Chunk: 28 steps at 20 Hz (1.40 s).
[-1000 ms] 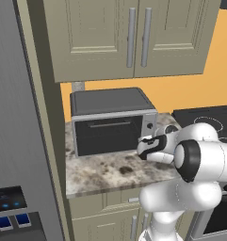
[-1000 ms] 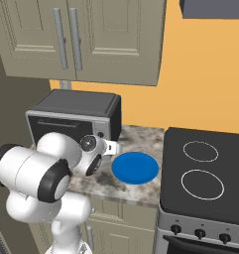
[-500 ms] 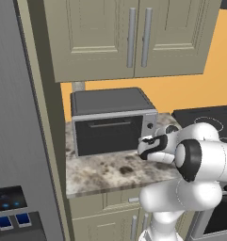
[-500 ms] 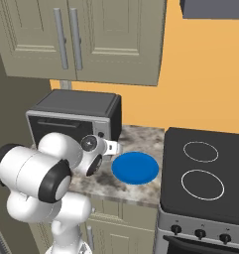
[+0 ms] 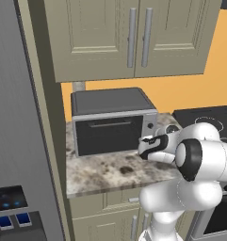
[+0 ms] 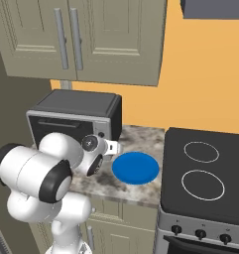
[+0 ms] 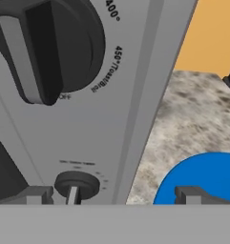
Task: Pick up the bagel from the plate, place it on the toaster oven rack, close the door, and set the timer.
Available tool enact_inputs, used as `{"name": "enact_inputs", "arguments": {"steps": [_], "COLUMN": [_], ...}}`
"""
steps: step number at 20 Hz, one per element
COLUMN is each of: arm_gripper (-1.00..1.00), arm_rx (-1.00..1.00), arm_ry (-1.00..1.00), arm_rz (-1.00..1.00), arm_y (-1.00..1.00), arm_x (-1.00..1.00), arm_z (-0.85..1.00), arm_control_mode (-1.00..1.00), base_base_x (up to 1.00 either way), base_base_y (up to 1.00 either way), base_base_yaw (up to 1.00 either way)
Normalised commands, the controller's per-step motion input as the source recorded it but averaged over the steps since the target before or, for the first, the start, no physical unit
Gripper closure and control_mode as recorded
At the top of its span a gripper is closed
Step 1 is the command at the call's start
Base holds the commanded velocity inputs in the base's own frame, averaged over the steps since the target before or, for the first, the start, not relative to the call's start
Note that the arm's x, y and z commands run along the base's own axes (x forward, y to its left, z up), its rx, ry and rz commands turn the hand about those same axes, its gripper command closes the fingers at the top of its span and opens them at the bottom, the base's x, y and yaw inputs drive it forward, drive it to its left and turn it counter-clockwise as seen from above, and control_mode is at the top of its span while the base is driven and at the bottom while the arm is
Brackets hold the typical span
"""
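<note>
Bagel work looks done: the plate (image 6: 136, 167) lies bare on the worktop (image 5: 110, 172), and the door (image 5: 105, 136) of the toaster oven (image 5: 110, 101) stands shut, so I judge the bagel is inside. Nothing has shifted over the last second; the arm holds its pose at the control panel. The fingers (image 7: 37, 194) stay wide and empty. In the hand view the small lower knob (image 7: 76, 185) sits at 7 o'clock between them, the large knob (image 7: 49, 47) at 11 o'clock, the plate at 5 o'clock. Setting the timer remains, probably on that lower knob.
</note>
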Motion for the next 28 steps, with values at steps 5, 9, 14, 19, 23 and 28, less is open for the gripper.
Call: {"name": "enact_inputs", "arguments": {"steps": [5,9,14,19,23,28], "arm_gripper": [-1.00,-1.00,-1.00,-1.00,-1.00,-1.00], "arm_rx": [0.00,0.00,0.00,0.00,0.00,0.00], "arm_ry": [0.00,0.00,0.00,0.00,0.00,0.00], "arm_rz": [0.00,0.00,0.00,0.00,0.00,0.00], "arm_y": [-0.21,-0.23,-0.30,-0.35,-0.18,-0.22], "arm_x": [0.08,0.11,0.06,0.04,0.11,0.13], "arm_z": [-0.13,-0.21,-0.20,-0.28,-0.29,-0.25], "arm_control_mode": [-1.00,-1.00,-1.00,-1.00,-1.00,-1.00], "base_base_x": [0.00,0.00,0.00,0.00,0.00,0.00], "base_base_y": [0.00,0.00,0.00,0.00,0.00,0.00], "base_base_yaw": [0.00,0.00,0.00,0.00,0.00,0.00]}}
